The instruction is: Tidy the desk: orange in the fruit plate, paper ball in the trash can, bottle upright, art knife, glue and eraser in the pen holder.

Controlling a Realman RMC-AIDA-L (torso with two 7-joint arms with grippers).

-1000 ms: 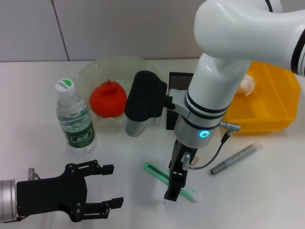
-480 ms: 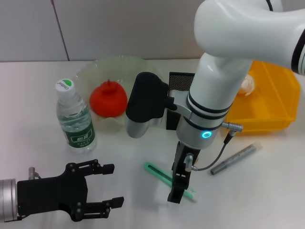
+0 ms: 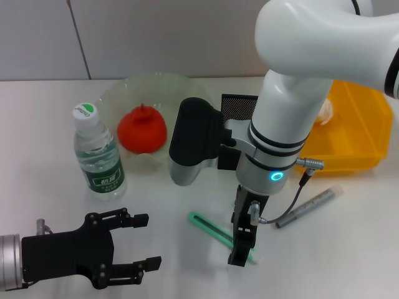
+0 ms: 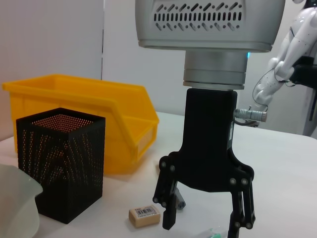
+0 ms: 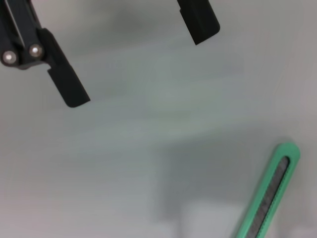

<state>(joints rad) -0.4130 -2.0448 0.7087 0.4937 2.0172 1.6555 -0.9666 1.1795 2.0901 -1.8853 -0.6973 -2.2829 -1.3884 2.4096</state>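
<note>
The green art knife (image 3: 209, 228) lies flat on the white table, also in the right wrist view (image 5: 267, 193). My right gripper (image 3: 242, 250) hangs open right over its near end, fingers pointing down (image 4: 205, 224) (image 5: 133, 54). The eraser (image 4: 144, 216) lies beside the black mesh pen holder (image 3: 240, 104) (image 4: 62, 161); the right arm hides it in the head view. A grey glue stick (image 3: 308, 207) lies to the right. The bottle (image 3: 96, 152) stands upright. The orange (image 3: 142, 129) sits in the glass plate (image 3: 156, 84). My left gripper (image 3: 140, 243) is open and empty at the front left.
A yellow bin (image 3: 358, 134) (image 4: 99, 114) stands at the back right with a pale paper ball (image 3: 324, 111) in it. The plate's rim (image 4: 17, 208) is close to the pen holder. A wall runs behind the table.
My right gripper has shifted right and toward the front along the art knife, from its middle to its near end. The left arm has not moved.
</note>
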